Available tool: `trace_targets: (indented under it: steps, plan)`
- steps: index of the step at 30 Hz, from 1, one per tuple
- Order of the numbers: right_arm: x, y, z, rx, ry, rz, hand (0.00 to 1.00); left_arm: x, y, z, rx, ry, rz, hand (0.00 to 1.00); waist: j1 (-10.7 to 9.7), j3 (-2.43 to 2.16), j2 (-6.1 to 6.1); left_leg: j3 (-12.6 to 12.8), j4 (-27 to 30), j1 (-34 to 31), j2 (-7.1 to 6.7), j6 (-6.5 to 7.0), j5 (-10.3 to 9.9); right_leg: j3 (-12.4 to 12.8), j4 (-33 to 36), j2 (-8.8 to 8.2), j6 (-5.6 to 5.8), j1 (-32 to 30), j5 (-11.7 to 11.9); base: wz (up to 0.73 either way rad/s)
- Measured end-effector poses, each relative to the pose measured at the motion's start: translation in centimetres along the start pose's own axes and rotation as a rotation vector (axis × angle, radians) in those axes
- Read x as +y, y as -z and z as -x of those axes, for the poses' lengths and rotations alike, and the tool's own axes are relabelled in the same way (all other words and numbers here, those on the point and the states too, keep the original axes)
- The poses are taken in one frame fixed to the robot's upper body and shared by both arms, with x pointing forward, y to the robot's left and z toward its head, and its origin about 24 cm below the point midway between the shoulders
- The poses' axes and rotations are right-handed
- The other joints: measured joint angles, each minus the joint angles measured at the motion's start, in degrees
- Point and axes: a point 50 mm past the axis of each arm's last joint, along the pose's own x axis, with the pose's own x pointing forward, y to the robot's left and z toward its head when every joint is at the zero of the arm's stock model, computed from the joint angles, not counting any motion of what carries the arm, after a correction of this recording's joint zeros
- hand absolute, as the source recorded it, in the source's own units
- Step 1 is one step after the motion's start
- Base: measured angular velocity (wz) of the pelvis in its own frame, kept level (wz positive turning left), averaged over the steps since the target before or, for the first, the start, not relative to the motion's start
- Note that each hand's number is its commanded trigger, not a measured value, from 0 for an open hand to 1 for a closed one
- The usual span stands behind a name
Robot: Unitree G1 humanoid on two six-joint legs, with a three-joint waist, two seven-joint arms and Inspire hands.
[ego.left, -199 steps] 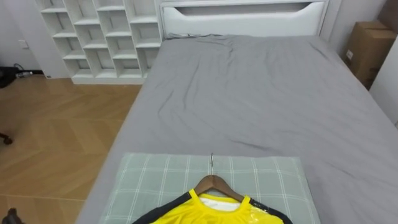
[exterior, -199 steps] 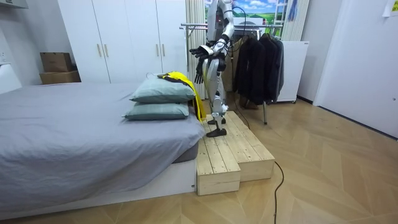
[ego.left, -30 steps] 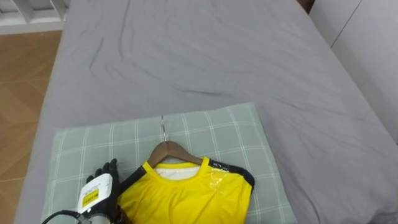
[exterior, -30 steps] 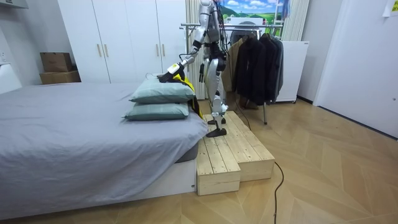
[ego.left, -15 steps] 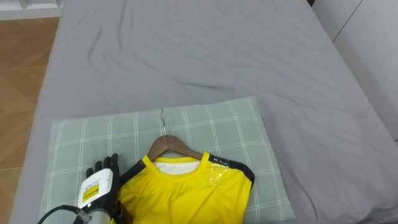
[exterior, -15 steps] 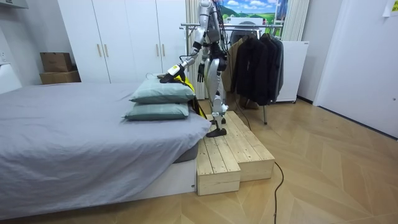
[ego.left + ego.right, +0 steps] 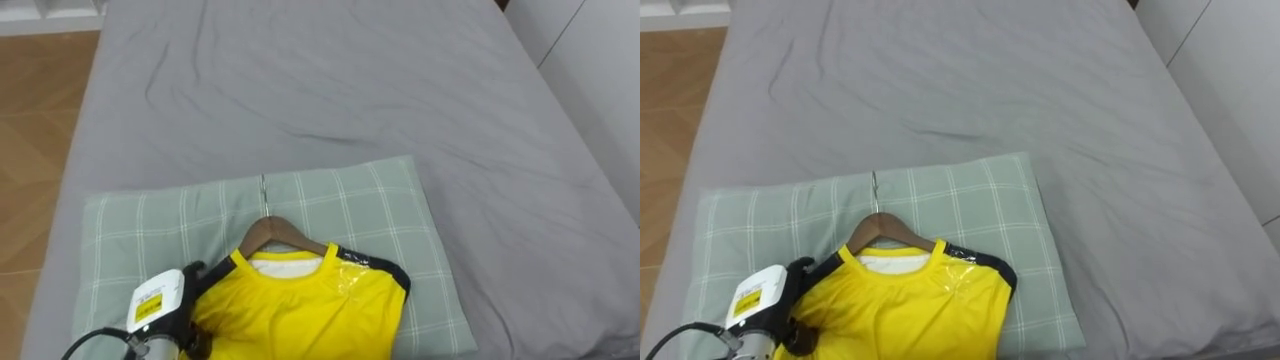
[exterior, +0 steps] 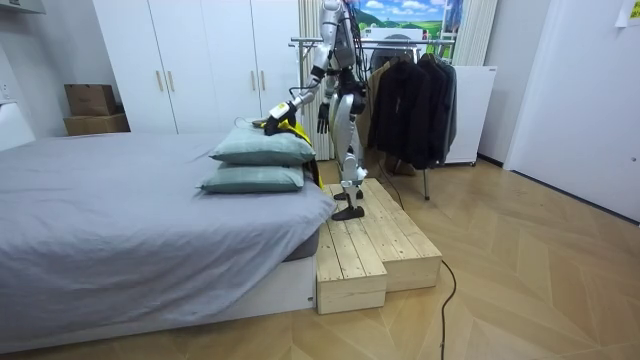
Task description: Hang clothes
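Shirt: A yellow shirt (image 7: 300,312) with dark strips on the shoulders lay flat on the near half of a green checked pillow (image 7: 140,225). Its collar faced the pillow's far edge.
Hanger: A brown wooden hanger (image 7: 276,234) sat inside the shirt's neck. Its thin metal hook (image 7: 264,196) lay on the pillow and pointed to the pillow's far edge.
Left hand: The left hand (image 7: 160,300) rested on the pillow at the shirt's left shoulder and touched the cloth. Its fingers were tucked in at the shirt's edge, so I cannot tell if they were spread or pinching.
Right hand: In the room view, the right hand (image 8: 322,113) hung down by the robot's side, away from the pillow. It was too small to tell how its fingers were.
Pillow: It lay on top of a second pillow (image 8: 250,180) of the same kind.
Bed: A big grey bed (image 7: 350,90) with a few wrinkles stretched away past the pillow's far edge.
Floor: A brown wood floor (image 7: 30,130) showed to the left of the pillow, past the bed's side.
Robot: It stood on a pale wooden step (image 8: 375,245) just beside the pillow, with its left arm reaching out over the pillow.
Rack: A rack of dark coats (image 8: 415,100) stood behind the robot, well apart from the pillow.
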Motion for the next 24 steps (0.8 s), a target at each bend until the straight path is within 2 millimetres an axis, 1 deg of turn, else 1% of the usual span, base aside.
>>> trace_targets:
  steps: [4,24]
  plan:
    - [0.00,0.07,0.01,0.002,0.000,0.001,0.00,0.47,-0.31,-0.37,-0.008,-0.018,-0.003,1.00,0.00,-0.03,0.04,0.00,0.00,0.01,-0.01,0.01,0.01,0.00,0.00,0.00,-0.04,0.01,0.04,0.00]
    - [-0.07,0.21,0.01,0.012,0.003,0.005,0.00,0.07,-0.44,-0.23,0.008,-0.001,-0.012,1.00,0.12,-0.14,0.13,-0.03,-0.27,0.69,-0.02,-0.02,0.05,-0.22,-0.01,-0.04,-0.04,0.51,0.04,0.00]
